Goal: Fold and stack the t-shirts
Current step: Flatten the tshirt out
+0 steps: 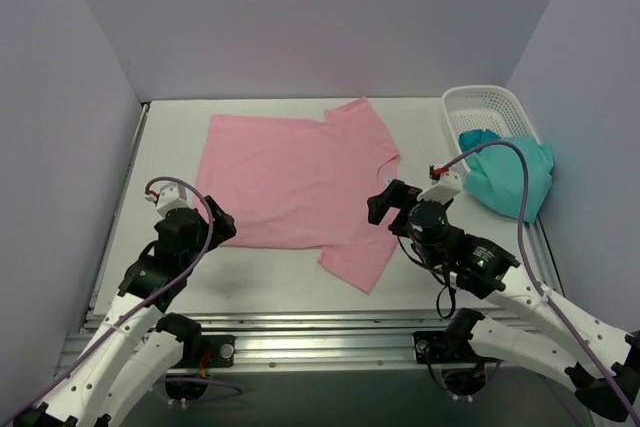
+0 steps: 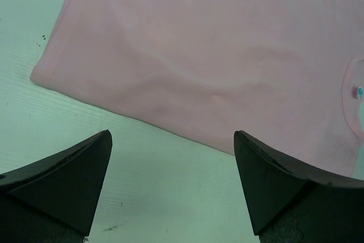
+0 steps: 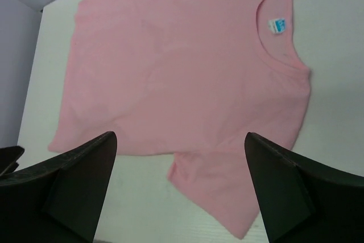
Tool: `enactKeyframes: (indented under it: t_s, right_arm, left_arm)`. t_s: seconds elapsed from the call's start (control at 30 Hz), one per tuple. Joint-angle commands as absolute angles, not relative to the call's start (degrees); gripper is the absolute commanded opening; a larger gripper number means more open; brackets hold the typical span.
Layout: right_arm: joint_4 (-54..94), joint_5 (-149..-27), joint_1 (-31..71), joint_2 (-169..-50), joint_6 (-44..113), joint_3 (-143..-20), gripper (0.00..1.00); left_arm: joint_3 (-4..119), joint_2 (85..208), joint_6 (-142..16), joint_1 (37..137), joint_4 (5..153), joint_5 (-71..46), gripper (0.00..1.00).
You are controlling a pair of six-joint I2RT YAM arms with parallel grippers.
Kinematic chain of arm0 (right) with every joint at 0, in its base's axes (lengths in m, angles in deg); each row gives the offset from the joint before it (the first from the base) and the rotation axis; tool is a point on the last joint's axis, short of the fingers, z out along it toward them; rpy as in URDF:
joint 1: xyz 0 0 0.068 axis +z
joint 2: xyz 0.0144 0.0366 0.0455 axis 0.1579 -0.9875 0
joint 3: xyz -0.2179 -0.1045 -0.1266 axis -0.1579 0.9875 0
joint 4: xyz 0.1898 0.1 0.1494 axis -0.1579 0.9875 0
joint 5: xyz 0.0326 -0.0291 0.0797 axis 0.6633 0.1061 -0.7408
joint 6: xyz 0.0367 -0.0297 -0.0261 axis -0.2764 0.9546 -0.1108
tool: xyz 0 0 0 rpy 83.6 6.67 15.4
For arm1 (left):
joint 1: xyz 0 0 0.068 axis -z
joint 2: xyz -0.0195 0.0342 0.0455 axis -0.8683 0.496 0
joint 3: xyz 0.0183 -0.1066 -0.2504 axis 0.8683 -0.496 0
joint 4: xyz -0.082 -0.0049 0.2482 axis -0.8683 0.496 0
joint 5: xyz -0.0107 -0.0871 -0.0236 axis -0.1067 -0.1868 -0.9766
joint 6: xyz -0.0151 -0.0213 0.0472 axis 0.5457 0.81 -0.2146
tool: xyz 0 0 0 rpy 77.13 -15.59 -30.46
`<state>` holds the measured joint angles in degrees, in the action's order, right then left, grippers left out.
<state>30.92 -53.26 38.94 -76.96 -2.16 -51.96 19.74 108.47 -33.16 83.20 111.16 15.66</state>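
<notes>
2 empty, wide-parted pincers — left gripper (image 2: pixel 172 135), right gripper (image 3: pixel 181 135) — at pink t-shirt (image 1: pixel 290 182); teal t-shirt (image 1: pixel 510 172) at basket (image 1: pixel 480 102)

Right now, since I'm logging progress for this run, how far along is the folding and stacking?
Done: the pink t-shirt lies spread flat on the table, still unfolded. In hand: nothing; the left gripper and right gripper hover open at its near edge. Left: every fold, the teal t-shirt spilling over the basket rim, and the stack.
</notes>
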Motion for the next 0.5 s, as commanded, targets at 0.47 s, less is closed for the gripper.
enactKeyframes:
  t_s: [0.47]
  right_arm:
    - [15.4,-54.8,51.5,-87.5,-18.6,-34.6,0.89]
  left_arm:
    - [17.6,117.9,-31.3,83.4,107.6,17.1,0.96]
